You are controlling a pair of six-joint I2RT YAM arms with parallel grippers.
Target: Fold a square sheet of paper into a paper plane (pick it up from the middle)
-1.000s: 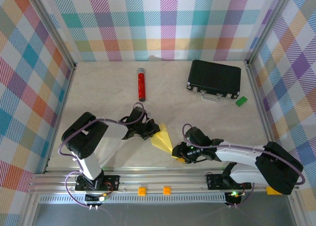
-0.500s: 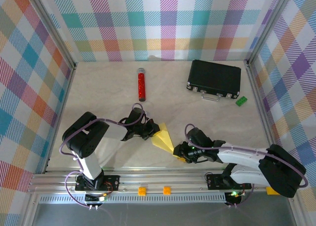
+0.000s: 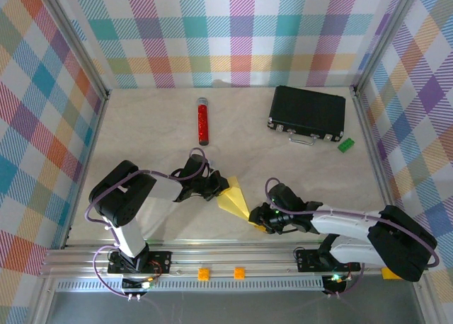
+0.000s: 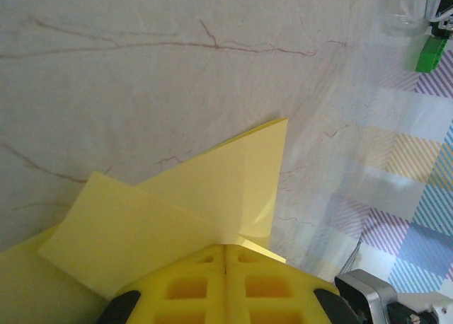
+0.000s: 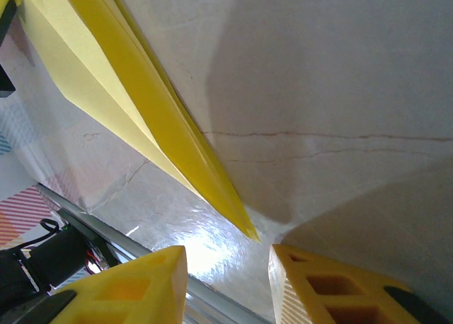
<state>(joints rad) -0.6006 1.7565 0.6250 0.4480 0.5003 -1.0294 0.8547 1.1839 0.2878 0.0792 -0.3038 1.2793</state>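
Note:
The yellow paper plane (image 3: 235, 197) lies low over the table's near middle, a narrow creased dart with its wings spread at the left end. My left gripper (image 3: 220, 192) is shut on that wide end; in the left wrist view the yellow fingers (image 4: 226, 285) meet on the paper plane (image 4: 212, 189). My right gripper (image 3: 259, 223) stands open at the pointed tip. In the right wrist view the paper plane's (image 5: 141, 97) tip ends just above the gap of my right gripper (image 5: 226, 257), touching neither finger.
A red cylinder (image 3: 203, 122) lies at the back centre. A black case (image 3: 307, 112) sits at the back right with a small green block (image 3: 346, 144) beside it. The metal front rail (image 3: 233, 253) runs close below both grippers.
The right gripper has barely moved, still at the plane's tip. The left gripper and the plane have stayed put.

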